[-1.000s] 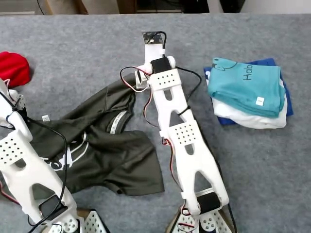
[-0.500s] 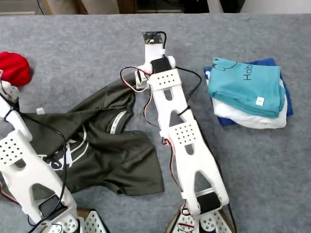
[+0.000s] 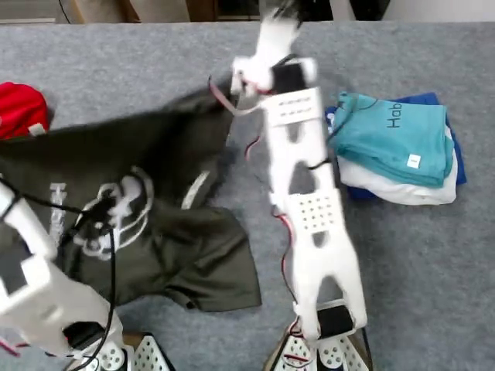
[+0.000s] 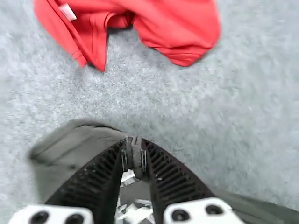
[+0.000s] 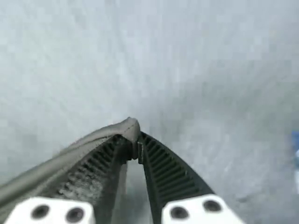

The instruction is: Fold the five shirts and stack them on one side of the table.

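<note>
The left gripper (image 4: pixel 134 156) and right gripper (image 5: pixel 138 142) each clamp tight on an edge of the dark shirt (image 3: pixel 178 247), spread over the table's (image 3: pixel 433 270) left half. Folded stack (image 3: pixel 394 147) right; red shirt (image 3: pixel 19 108) far left.

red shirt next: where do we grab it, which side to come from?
Probably the flap of the red shirt that juts out beside its white tag, pinched from above by the left gripper, the nearer one. The shirt lies in a crumpled heap, so that loose edge is the clearest hold. That gripper is shut on the dark shirt.
</note>
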{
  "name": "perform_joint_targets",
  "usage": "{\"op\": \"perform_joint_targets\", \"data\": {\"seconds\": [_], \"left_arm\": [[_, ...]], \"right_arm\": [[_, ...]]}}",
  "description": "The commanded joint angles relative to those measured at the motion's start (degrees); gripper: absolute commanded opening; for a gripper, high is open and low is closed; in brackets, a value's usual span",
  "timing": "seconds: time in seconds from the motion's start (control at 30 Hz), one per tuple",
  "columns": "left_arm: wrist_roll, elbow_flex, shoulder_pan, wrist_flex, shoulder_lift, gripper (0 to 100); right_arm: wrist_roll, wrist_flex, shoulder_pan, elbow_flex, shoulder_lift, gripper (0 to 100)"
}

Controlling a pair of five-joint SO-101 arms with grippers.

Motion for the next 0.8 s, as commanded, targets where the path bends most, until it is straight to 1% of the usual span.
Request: {"op": "perform_joint_targets", "data": {"seconds": [0.0,0.13,0.2,0.33,0.53,0.77], "left_arm": [[-1.5,2.6,0.3,0.7,-13.0,2],[-3.7,5.1,0.3,0.7,-22.8,2],[-4.0,6.4,0.0,0.7,-27.4,2],[-4.1,8.4,-0.4,0.7,-36.4,2],[-4.1,8.4,-0.4,0.7,-50.2,2],[-4.2,8.2,-0.4,0.7,-60.4,2]], "right_arm": [[-0.4,-1.1,2.6,-1.5,-23.0,0.2],[1.8,-6.0,2.9,-1.5,-38.0,0.2],[4.1,-8.5,2.9,-1.4,-44.1,0.2],[8.6,-9.9,2.7,-1.3,-53.8,0.2],[14.3,-7.7,2.9,-1.3,-63.3,0.2],[16.9,-1.1,2.9,-1.3,-68.3,0.2]]}}
